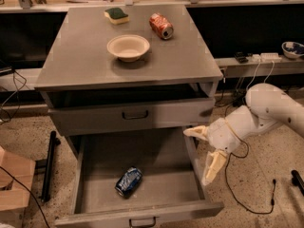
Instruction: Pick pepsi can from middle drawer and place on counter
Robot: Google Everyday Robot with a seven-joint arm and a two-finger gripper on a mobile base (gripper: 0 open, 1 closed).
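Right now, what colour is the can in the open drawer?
The can is blue with white markings, camera view. End effector, open, hangs by the drawer's right wall.

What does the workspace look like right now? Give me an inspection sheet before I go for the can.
Surface: counter, flat grey top, carrying three loose items.
Job's things: pepsi can lies on its side in the open middle drawer, left of centre near the front; not yet gripped.
Clutter: bowl, red can on its side and sponge, all on the counter.
Hand: hand open and empty, at the drawer's right edge, apart from the pepsi can.
Cables: black cable on the floor below the arm.
Surroundings: upper drawer nearly shut; wooden box at lower left.
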